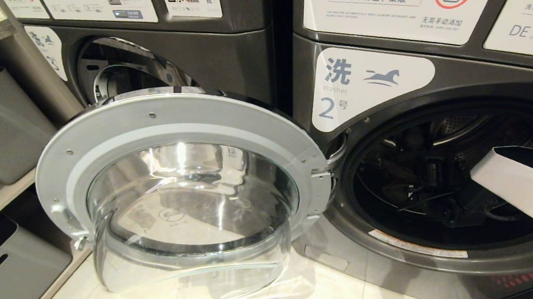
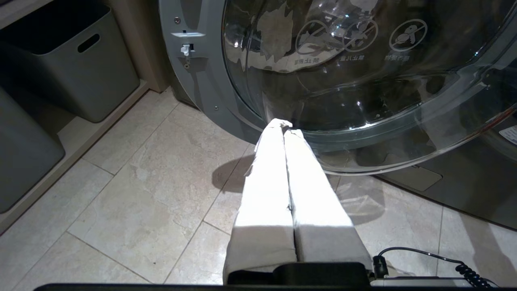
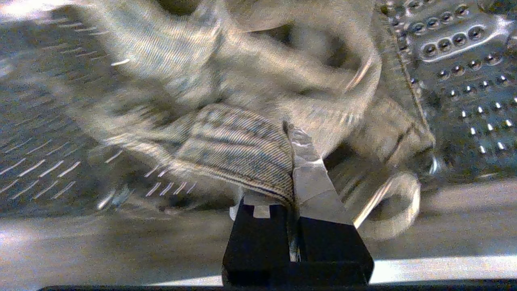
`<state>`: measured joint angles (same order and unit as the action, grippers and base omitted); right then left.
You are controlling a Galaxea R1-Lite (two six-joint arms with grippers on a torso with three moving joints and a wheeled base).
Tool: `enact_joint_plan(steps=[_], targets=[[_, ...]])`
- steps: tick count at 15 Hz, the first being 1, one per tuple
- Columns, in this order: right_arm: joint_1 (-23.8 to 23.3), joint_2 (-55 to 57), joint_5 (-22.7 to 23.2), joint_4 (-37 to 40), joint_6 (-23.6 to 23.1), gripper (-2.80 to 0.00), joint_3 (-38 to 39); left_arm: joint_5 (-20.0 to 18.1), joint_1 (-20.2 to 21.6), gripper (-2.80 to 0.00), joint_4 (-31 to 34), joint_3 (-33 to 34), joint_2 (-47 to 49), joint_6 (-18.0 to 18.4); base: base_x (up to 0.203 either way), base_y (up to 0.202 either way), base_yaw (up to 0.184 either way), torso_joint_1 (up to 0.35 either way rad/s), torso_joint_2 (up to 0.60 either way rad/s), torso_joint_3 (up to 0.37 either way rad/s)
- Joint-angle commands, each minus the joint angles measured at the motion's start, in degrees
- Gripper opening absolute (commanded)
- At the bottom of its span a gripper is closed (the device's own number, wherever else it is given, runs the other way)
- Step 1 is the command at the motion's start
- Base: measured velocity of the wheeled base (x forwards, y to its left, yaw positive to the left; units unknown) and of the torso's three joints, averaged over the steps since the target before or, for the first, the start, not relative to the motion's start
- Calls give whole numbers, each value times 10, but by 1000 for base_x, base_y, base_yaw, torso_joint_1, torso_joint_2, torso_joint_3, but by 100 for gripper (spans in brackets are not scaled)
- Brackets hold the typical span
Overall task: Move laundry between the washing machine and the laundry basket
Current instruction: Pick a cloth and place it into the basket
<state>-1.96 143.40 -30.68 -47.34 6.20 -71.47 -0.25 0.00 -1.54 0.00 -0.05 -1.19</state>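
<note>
Inside the washing machine drum [image 3: 464,81], the crumpled striped cloth [image 3: 238,141] shows no clear long axis; my right pincer [image 3: 293,161] is clamped on its fold.

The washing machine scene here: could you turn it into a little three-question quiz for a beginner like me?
1. True or false: the washer door stands open.
2. What has the right gripper closed on? A) a bottle B) a striped cloth C) nothing
3. Where is the left gripper?

Key: 1 true. 2 B, inside the drum. 3 Shut, empty, low over the tiled floor by the door.
</note>
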Motion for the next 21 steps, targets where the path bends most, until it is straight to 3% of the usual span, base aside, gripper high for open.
enact_joint_plan(steps=[1, 5, 10, 16, 21], targets=[[11, -77, 11, -49, 2, -280, 101, 0, 1, -280, 0, 6, 0, 0, 0, 0, 0, 0, 0, 0], [44, -167, 31, -188, 8, -280, 297, 0, 1, -280, 0, 6, 0, 0, 0, 0, 0, 0, 0, 0], [82, -323, 43, -281, 29, -280, 509, 0, 1, -280, 0, 6, 0, 0, 0, 0, 0, 0, 0, 0], [89, -579, 73, -285, 38, -280, 687, 0, 1, -280, 0, 6, 0, 0, 0, 0, 0, 0, 0, 0], [99, -777, 91, -214, 58, -280, 708, 0, 1, -280, 0, 6, 0, 0, 0, 0, 0, 0, 0, 0]])
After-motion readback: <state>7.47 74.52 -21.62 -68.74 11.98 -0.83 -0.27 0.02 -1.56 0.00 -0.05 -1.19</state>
